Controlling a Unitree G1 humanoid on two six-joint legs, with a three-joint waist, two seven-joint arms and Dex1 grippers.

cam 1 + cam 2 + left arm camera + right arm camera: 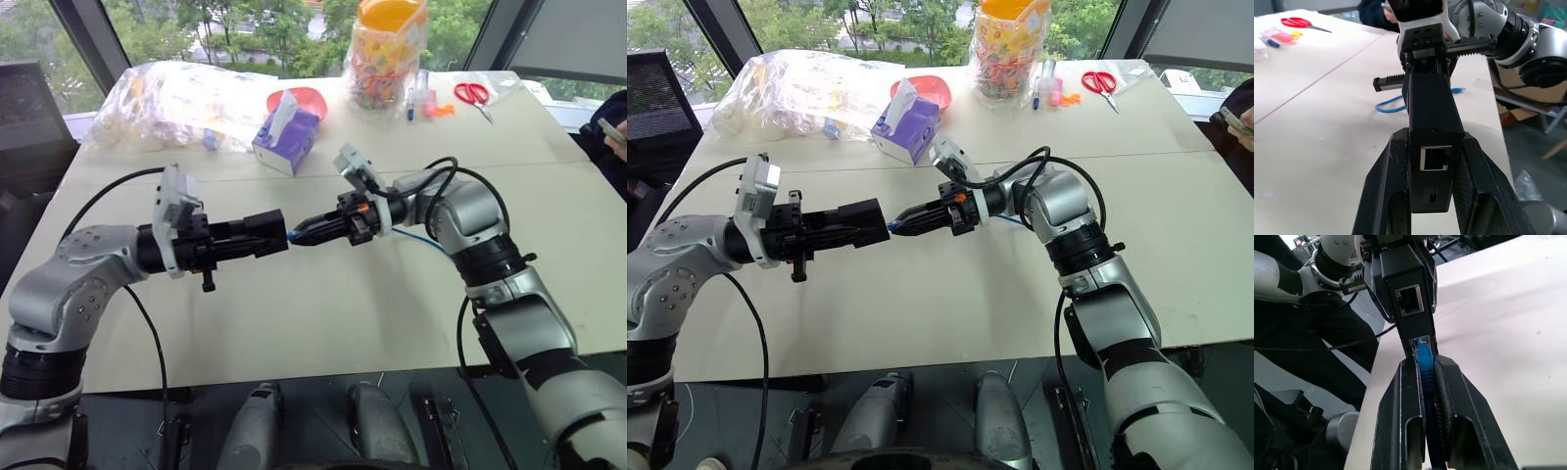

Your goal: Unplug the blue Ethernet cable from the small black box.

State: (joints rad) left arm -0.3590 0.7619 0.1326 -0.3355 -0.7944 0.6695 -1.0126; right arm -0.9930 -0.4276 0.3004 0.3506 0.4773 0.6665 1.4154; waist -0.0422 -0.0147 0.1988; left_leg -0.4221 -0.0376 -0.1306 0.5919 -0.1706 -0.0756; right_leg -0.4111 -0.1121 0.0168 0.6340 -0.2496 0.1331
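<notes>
While left hand (257, 235) holds box (1409, 298), right hand (1426, 377) pinches cable (1423, 363)

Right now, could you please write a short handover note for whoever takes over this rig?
Left gripper: shut on the small black box, held level above the table.
Right gripper: shut on the blue Ethernet cable just behind its plug, facing the box.
The plug sits in the box's lower port; the rest of the cable trails over the table behind the right arm.
Done: both grips taken.
Left: pull the plug straight out of the box, probably with the box held steady.
</notes>
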